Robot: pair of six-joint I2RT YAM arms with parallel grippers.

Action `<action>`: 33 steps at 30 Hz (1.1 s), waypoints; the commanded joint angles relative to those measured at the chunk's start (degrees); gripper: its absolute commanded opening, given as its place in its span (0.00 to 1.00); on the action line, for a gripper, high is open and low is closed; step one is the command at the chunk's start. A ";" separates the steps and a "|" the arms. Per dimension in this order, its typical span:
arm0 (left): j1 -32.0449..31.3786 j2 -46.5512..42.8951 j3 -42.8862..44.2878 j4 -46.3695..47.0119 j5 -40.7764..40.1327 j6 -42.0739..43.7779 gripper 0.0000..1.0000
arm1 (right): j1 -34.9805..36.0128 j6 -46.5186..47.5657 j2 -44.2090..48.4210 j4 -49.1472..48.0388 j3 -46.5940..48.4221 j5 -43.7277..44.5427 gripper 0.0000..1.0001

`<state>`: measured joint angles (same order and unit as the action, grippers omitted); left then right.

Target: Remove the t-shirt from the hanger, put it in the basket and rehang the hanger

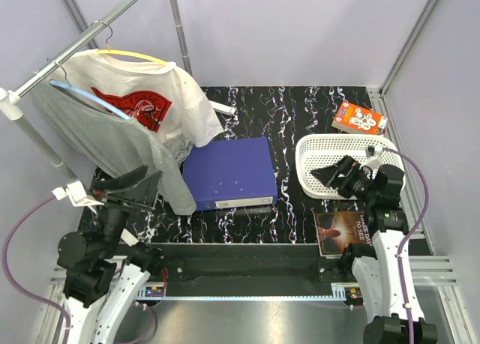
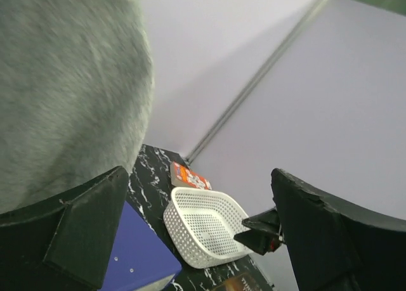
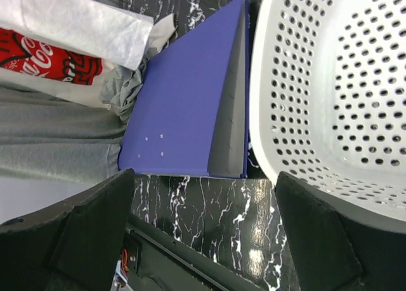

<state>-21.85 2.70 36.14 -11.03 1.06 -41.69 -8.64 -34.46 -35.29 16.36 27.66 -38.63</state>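
Surface: a black table [image 1: 300, 112] veined with white, filling the middle of the top view.
Room: pale lilac walls [image 1: 300, 29] on three sides; a metal rail [image 1: 91, 29] slants across the upper left.
Grey t-shirt [image 1: 112, 145]: hangs on a blue hanger [image 1: 90, 97] from the rail, its hem down at the table's left edge.
White t-shirt [image 1: 176, 97]: red print, on a yellow hanger [image 1: 139, 57] just behind the grey one.
On the table: a blue binder [image 1: 229, 172] at centre, a white basket [image 1: 315, 153] at right, an orange box [image 1: 358, 118] beyond the basket, a book [image 1: 341, 231] at the near right edge.
Left gripper [image 1: 142, 188]: jaws spread wide, holding nothing, just beside the grey hem; whether it touches the cloth I cannot tell.
Right gripper [image 1: 326, 177]: jaws spread wide, holding nothing, over the basket's near side.
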 commanded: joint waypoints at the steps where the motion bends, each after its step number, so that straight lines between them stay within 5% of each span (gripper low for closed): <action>1: -0.21 2.93 5.95 -19.54 -8.79 -4.27 0.99 | 0.12 3.87 -1.71 0.34 6.96 -4.25 1.00; 5: -0.21 0.73 7.80 -21.39 -7.57 1.33 0.99 | 4.94 3.96 -6.44 -1.77 14.50 -4.01 0.99; 10: -0.30 -3.91 12.89 -26.31 -5.02 4.60 0.99 | 26.26 5.89 -14.97 -1.42 25.57 6.98 1.00; 19: -2.15 -7.18 19.66 -33.24 -5.35 3.20 0.99 | 52.21 6.68 -34.11 -9.66 43.67 15.08 1.00; 26: -2.59 -7.80 26.87 -44.59 -15.46 4.69 0.99 | 65.05 14.67 -50.56 -7.31 65.92 18.76 1.00; 33: -2.94 -6.92 32.32 -54.00 -18.81 5.31 0.99 | 69.55 22.05 -66.46 -2.66 86.82 24.47 1.00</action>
<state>-24.34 0.36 65.98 -59.59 -14.52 -37.76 59.55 -19.03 -94.89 11.81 104.27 -19.70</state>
